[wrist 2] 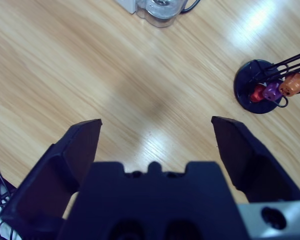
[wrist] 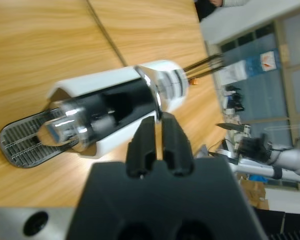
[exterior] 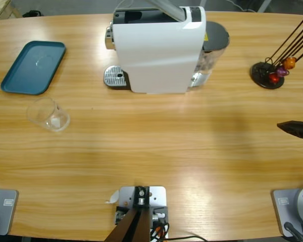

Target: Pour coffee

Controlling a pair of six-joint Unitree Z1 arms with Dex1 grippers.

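- flat teal tray (exterior: 33,67) with rounded corners, far left.
- clear glass cup (exterior: 48,114) on the wood table (exterior: 151,146); no coffee visible.
- boxy white machine (exterior: 159,49); left gripper (wrist: 159,131) pinched together beside its chrome lever (wrist: 151,90).
- right gripper (wrist 2: 155,137) spread wide near the capsule stand (exterior: 268,74).

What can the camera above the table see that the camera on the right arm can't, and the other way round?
Only the high view shows the blue tray, the empty glass cup, and the whole white coffee machine with its metal drip grate.

Only the right wrist view shows the right gripper up close, its black fingers spread wide apart above bare wood.

Both show the wooden table and the black capsule stand with its orange, purple and red capsules.
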